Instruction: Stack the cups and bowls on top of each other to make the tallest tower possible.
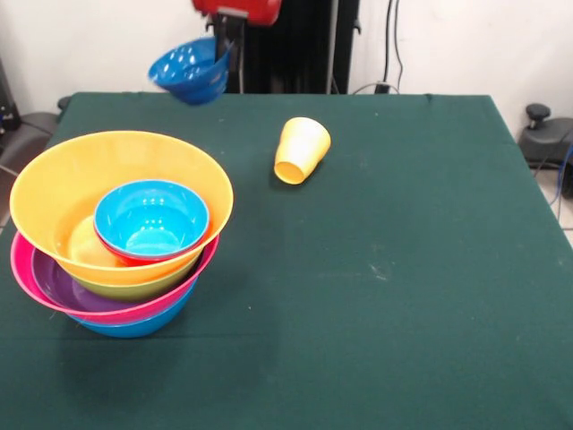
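My gripper (221,49) hangs at the top edge over the far left of the table. It is shut on the rim of the dark blue bowl (190,72) and holds it tilted in the air above the cloth. The tower (116,233) stands at the near left. From the bottom it has a blue bowl (134,327), a pink bowl (27,269), a purple bowl (63,287), a green bowl (134,288) and a large orange bowl (54,193). A light blue bowl (152,217) sits inside the orange one, on a small red bowl (134,257). The yellow-orange cup (302,150) lies on its side at mid table. The red cup is out of view.
The green cloth-covered table (403,287) ends at the far edge near the black pedestal (295,45). Cables hang on the wall behind. A black object (540,125) stands off the table's right side.
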{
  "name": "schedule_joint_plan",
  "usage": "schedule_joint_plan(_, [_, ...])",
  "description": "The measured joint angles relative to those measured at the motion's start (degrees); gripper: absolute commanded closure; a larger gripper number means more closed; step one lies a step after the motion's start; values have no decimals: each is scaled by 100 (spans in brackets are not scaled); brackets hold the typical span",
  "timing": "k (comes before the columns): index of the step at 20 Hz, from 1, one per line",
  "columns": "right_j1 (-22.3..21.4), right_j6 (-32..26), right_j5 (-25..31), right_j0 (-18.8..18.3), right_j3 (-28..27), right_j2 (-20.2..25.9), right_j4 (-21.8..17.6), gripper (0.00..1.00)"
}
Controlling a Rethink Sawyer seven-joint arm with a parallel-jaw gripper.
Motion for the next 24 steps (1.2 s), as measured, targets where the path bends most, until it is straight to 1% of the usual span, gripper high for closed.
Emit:
schedule_joint_plan(1, [-171,0,33,55,65,-24,188,100])
schedule_joint_plan(2, [-256,0,50,77,93,-30,282,100])
schedule_joint_plan(6, [-718,0,139,160,217,-35,882,100])
schedule_joint_plan(7, [-864,0,178,186,211,-35,1111,100])
schedule_joint_plan(10, [-970,0,267,242,78,-36,1354,100])
schedule_joint_plan(12, [-962,0,287,257,16,-36,1373,100])
schedule_joint_plan(14, [-862,0,342,313,-327,-36,1366,100])
schedule_joint_plan(16, [-790,0,358,335,-499,-36,1363,100])
schedule_joint_plan(17, [-664,0,386,365,-771,-35,1359,100])
schedule_joint_plan(22, [-324,0,539,395,-1412,-29,1350,100])
schedule_joint_plan(23, [-166,0,657,394,-1692,-21,1350,100])
schedule_joint_plan(24, [-80,0,729,394,-1841,-17,1348,100])
